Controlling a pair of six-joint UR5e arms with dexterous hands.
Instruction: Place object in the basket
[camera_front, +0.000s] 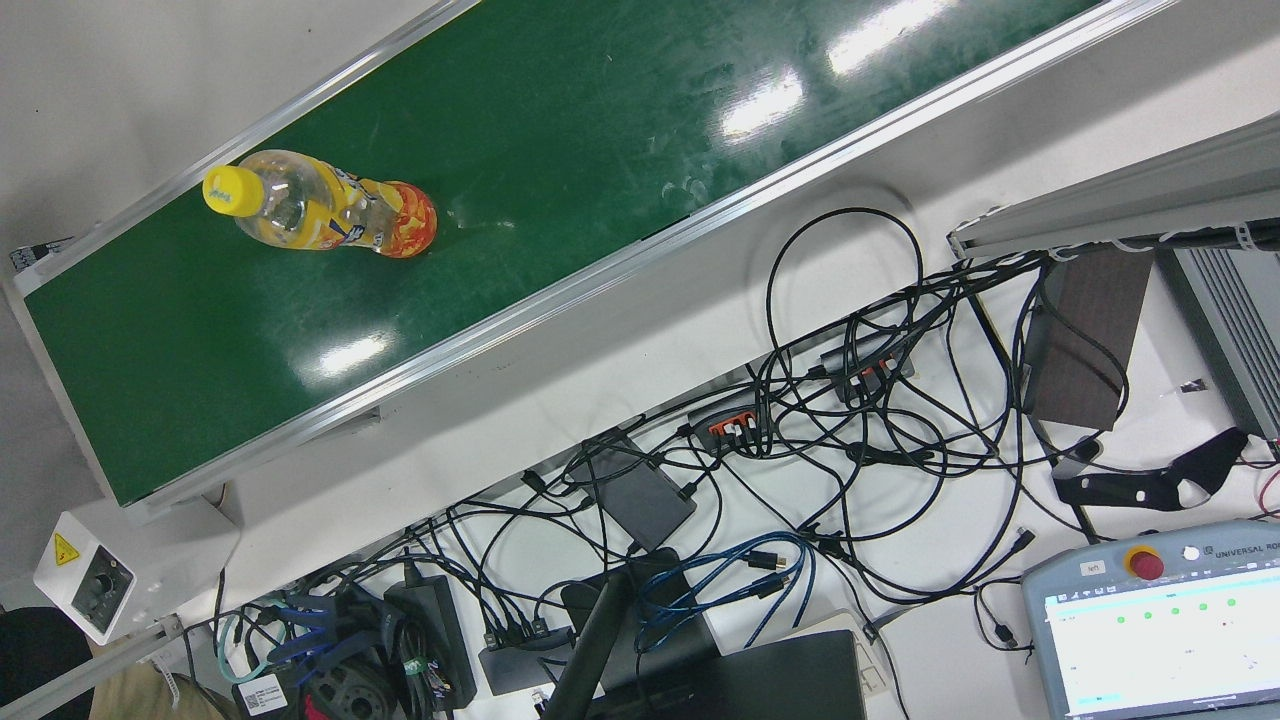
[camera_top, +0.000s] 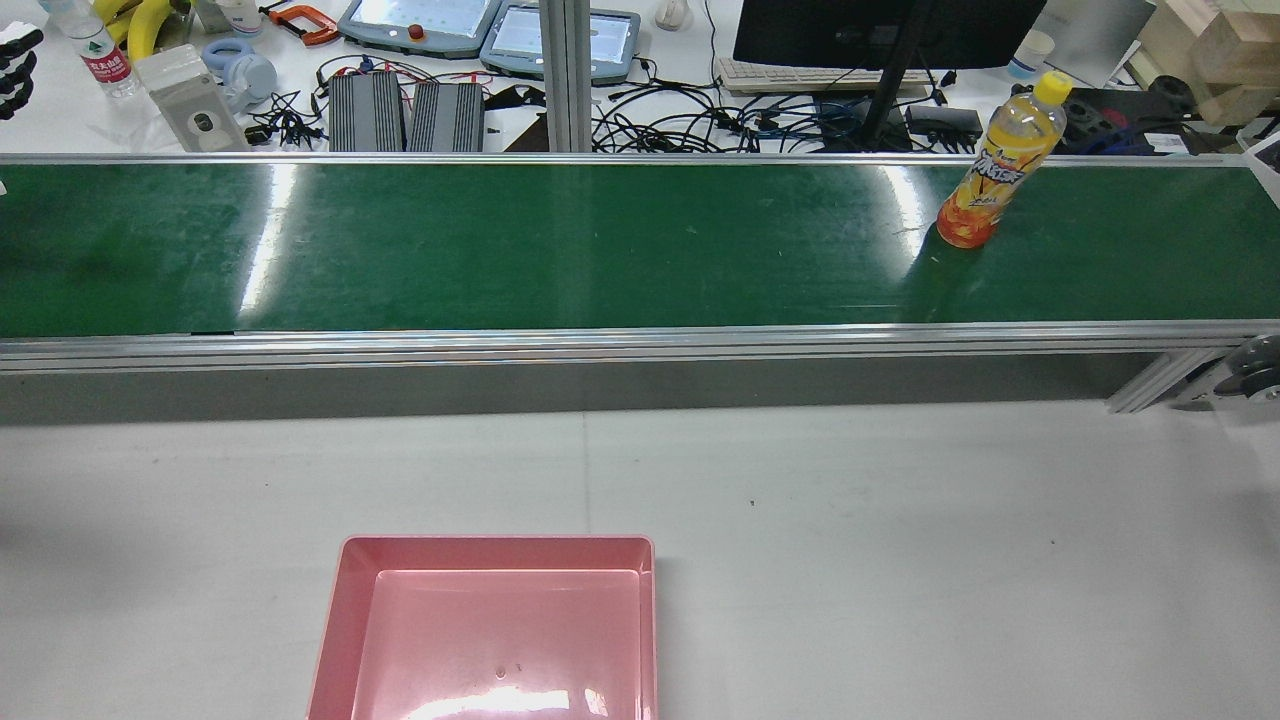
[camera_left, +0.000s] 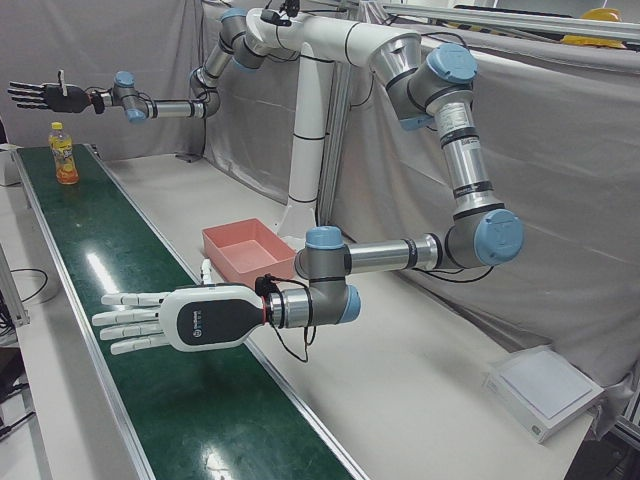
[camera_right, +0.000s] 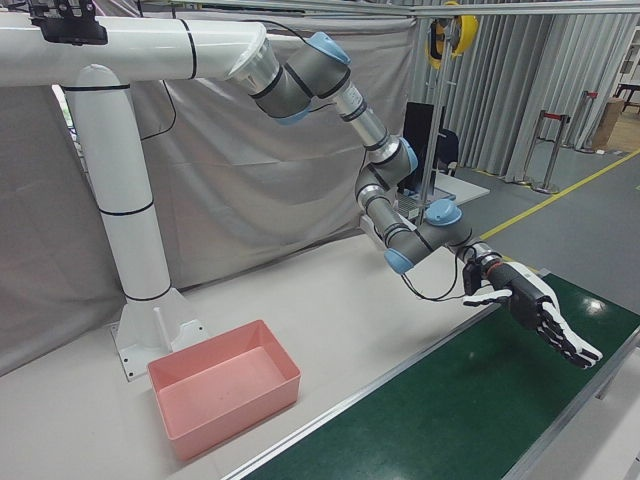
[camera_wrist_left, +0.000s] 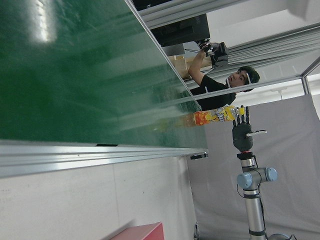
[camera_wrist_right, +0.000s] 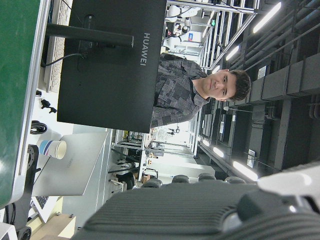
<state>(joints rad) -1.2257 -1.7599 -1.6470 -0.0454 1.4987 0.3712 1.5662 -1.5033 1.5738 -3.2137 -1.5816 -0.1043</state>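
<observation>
The clear plastic bottle of orange drink with yellow cap stands upright on the green conveyor belt, far from the empty pink plastic basket; left hand and right hand both hover with flat, spread fingers, holding nothing

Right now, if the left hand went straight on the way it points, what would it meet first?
Probably nothing on the green belt: the left hand's fingers point across it, not along it to the bottle.

Bright overhead light makes white glare patches on the green belt; all views are sharp, with soft shadows.
</observation>
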